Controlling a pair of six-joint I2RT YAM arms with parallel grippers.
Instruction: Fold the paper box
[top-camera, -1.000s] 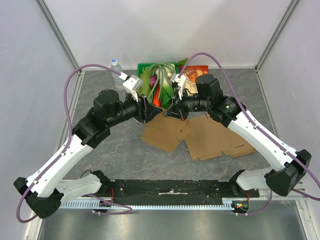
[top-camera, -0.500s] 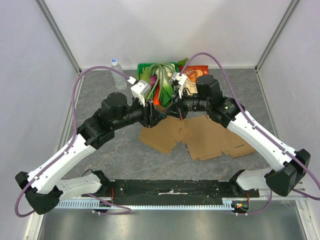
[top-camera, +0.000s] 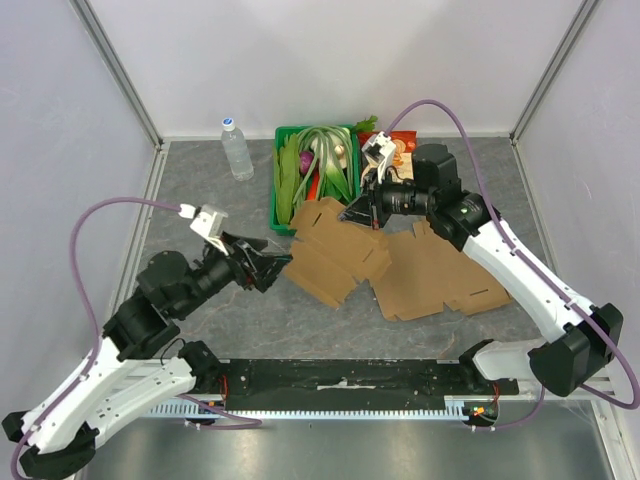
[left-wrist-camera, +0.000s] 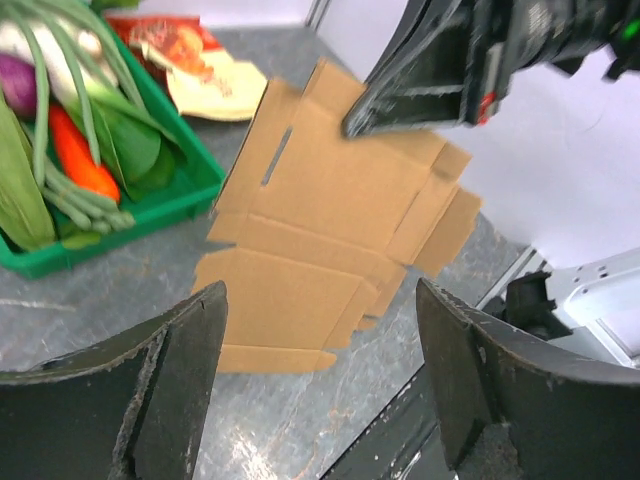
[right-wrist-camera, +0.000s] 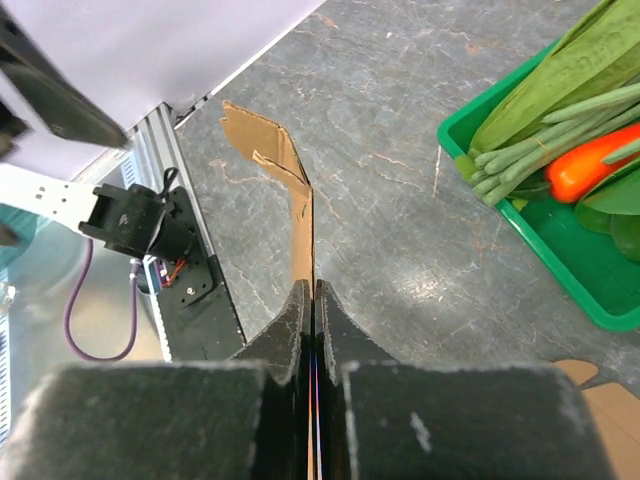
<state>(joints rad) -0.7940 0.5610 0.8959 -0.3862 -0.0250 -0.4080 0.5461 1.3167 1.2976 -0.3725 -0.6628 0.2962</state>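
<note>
On the left, my left claw (top-camera: 274, 268) is wide open and holds nothing. It is over the left side of the table (top-camera: 200, 190), apart from the paper box (top-camera: 335, 255), with its fingers pointing that way. I think it is moving there so it can come in and push a flap.

The paper box is held up in the air in the middle, just in front of the green tray (top-camera: 279, 172) of veggies. It is mostly flat with its flaps spread out, so I think the folding has hardly begun.

My right claw (top-camera: 358, 213) is clenched on the far edge of the box — the wrist view shows the thin card pinched tight between the two fingers. That edge is lifted high above the table. I guess the grip keeps the box up and gets one side ready to bend.

Further right, a second flat card sheet (top-camera: 440, 275) lies on the table — no claw is on it.
</note>
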